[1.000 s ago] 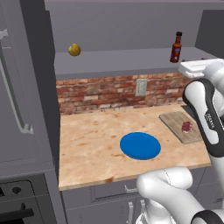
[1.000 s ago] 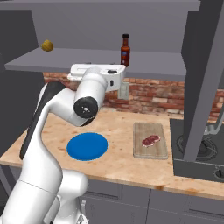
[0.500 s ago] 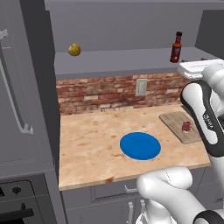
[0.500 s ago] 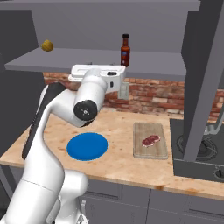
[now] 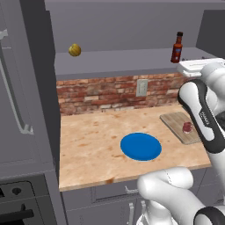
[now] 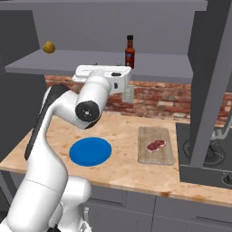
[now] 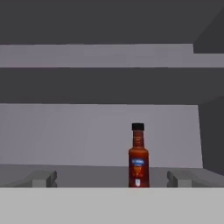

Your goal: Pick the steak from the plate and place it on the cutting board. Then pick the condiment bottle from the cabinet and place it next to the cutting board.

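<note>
The condiment bottle (image 7: 138, 157), dark red with a black cap and blue label, stands upright on the cabinet shelf (image 6: 68, 63). My gripper (image 7: 113, 178) faces it, open, with its fingers (image 7: 43, 178) wide apart and the bottle still some way ahead, slightly right of centre. From the right base view the bottle (image 6: 130, 52) stands just above and behind my white hand (image 6: 115, 77). The steak (image 6: 157, 145) lies on the cutting board (image 6: 155, 156). To the left of the board, the blue plate (image 6: 90, 152) is bare on the counter.
A yellowish round fruit (image 6: 49, 46) rests at the left end of the shelf. A brick backsplash with an outlet (image 5: 141, 88) runs behind the counter. A tall grey unit (image 5: 26, 88) stands at the left, and a stove (image 6: 208, 158) at the right.
My hand has edged slightly toward the bottle at shelf height. The bottle, steak, plate and board have not moved.
</note>
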### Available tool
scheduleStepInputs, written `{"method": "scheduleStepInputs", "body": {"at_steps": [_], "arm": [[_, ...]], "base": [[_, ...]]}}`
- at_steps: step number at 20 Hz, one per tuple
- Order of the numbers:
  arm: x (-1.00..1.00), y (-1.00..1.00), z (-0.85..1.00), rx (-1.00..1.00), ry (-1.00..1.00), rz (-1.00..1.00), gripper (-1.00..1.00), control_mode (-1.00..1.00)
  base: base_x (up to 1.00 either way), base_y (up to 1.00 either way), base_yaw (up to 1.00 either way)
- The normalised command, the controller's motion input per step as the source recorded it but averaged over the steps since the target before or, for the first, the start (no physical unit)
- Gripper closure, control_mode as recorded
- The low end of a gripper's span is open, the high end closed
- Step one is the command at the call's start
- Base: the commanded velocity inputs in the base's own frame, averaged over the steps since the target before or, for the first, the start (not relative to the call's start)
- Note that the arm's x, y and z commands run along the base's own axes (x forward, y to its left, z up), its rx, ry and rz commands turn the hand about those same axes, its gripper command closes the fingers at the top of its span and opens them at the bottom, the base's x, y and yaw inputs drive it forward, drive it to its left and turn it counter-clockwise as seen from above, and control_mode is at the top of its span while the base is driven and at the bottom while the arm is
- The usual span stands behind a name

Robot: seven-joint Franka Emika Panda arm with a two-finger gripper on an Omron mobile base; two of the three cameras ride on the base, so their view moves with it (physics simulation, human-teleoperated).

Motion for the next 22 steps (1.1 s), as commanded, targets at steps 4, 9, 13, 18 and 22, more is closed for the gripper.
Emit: {"method": "scheduleStepInputs", "body": {"at_steps": [4, 9, 13, 18, 22], "arm": [[0.06, -0.04, 0.05, 0.00, 0.00, -0.03, -1.00, -1.00], [0.05, -0.06, 0.05, 0.00, 0.00, -0.03, -1.00, -1.00], [0.04, -0.05, 0.07, 0.00, 0.00, -0.02, -1.00, -1.00], [0.03, -0.01, 0.06, 0.00, 0.00, -0.01, -1.00, -1.00], [0.04, 0.00, 0.02, 0.00, 0.00, 0.00, -1.00, -1.00]], "base": [[0.00, 0.00, 0.00], [0.00, 0.00, 0.00], [0.00, 0.00, 0.00], [0.00, 0.00, 0.00], [0.00, 0.00, 0.00]]}}
